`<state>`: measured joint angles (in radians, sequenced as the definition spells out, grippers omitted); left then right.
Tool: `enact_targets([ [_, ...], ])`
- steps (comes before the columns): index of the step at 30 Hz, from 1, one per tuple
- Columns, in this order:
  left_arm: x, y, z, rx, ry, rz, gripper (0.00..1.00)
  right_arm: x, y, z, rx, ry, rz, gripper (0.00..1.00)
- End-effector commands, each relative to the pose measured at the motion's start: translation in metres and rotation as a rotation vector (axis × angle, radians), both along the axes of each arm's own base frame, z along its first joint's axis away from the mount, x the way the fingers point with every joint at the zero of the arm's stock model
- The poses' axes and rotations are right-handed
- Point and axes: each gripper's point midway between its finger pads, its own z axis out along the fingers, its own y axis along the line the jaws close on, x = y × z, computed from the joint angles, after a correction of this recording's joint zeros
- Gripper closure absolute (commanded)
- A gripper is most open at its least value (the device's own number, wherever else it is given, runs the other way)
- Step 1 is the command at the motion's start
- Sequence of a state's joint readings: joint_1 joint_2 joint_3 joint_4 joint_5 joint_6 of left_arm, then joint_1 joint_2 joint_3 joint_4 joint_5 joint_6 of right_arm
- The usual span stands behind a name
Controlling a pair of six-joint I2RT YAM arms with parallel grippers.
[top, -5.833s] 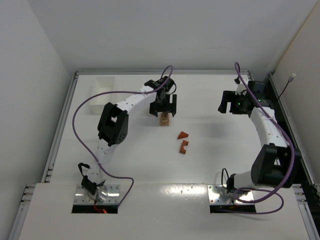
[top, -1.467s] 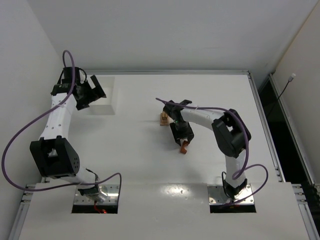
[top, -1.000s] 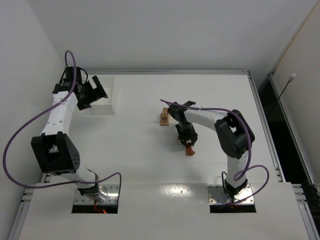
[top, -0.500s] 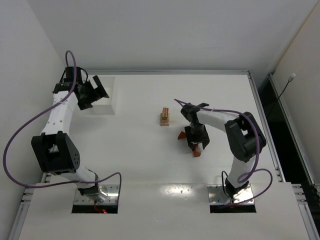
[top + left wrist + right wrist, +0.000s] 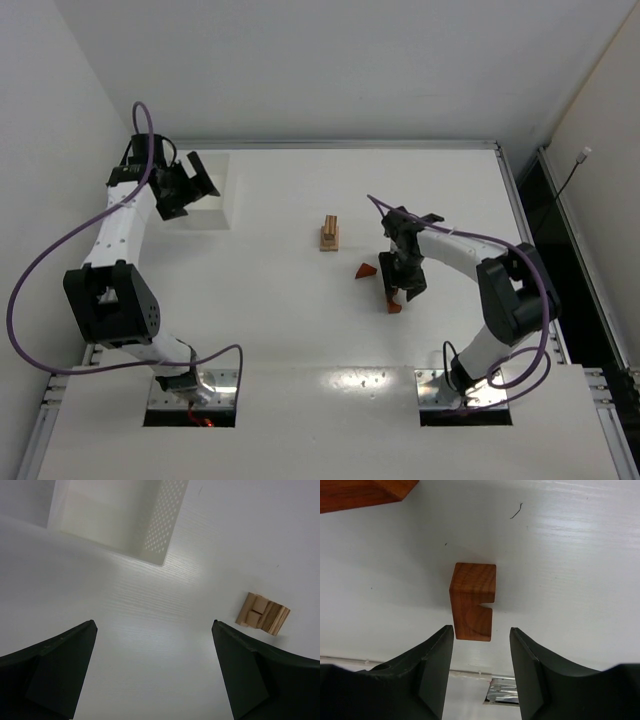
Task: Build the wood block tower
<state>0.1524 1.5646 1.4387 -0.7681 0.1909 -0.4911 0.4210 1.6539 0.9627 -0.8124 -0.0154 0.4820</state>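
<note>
The tower (image 5: 329,232) is a short column of tan blocks at the table's middle; it also shows in the left wrist view (image 5: 263,616). A reddish-brown wedge (image 5: 365,270) lies to its right. A reddish-brown notched block (image 5: 393,305) lies nearer. My right gripper (image 5: 398,290) is open just behind that block. In the right wrist view the notched block (image 5: 472,602) lies on the table just ahead of the open gripper (image 5: 481,630), untouched, and the wedge (image 5: 360,492) is at the top left. My left gripper (image 5: 190,180) is open and empty by the tray; the left wrist view shows it (image 5: 154,625) open.
A white rectangular tray (image 5: 205,190) stands at the back left, under my left gripper, and shows in the left wrist view (image 5: 120,515). A metal rail runs along the table's right side (image 5: 520,200). The right arm's base plate (image 5: 505,692) shows beyond the table edge.
My left arm has swung from the tower to the tray. My right gripper came to the reddish blocks, moved right and nearer, and the notched block shifted with it; the jaws now stand open.
</note>
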Motion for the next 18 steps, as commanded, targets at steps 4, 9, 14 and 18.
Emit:
enact_targets([
  [4,0.002,0.003,0.007,-0.017,-0.036,0.012,0.00,0.010,0.010,0.006,0.043,-0.077,0.016,0.54],
  [9,0.000,0.002,0.005,-0.017,-0.037,0.012,0.00,0.021,0.014,0.007,0.036,-0.107,0.023,0.56],
  [14,0.002,0.004,0.008,-0.008,-0.045,0.017,0.00,0.021,0.018,0.003,0.031,-0.094,0.024,0.68],
  [18,0.002,0.004,0.008,-0.008,-0.045,0.017,0.00,0.017,0.027,-0.001,0.035,-0.094,0.050,0.78],
])
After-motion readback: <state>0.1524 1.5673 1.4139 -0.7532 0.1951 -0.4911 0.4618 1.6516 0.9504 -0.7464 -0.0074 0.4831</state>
